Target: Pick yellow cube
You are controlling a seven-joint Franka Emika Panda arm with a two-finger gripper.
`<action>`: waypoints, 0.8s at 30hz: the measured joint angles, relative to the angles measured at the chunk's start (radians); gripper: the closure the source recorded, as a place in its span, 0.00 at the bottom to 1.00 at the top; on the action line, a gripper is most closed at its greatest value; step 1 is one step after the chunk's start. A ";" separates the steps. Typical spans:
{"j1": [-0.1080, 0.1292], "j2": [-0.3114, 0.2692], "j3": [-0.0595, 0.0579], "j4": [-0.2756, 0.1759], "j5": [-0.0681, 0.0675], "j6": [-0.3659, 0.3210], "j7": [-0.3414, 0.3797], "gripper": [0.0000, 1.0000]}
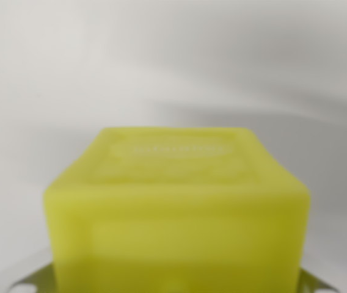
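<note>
Cube (pixel 176 210), yellow and blurred, fills the lower middle of my wrist view, very close to the camera, against a plain pale grey surface (pixel 161 61). Slivers of metal (pixel 30 282) show at both bottom corners beside it. My gripper's fingers are only just visible, so I cannot tell their opening or hold.

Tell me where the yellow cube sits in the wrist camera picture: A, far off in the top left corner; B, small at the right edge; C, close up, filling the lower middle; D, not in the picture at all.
C: the yellow cube looms large and blurry across the lower middle, against a plain pale background.
</note>
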 joint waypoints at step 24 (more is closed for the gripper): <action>0.000 -0.176 0.000 -0.009 -0.001 -0.167 0.000 1.00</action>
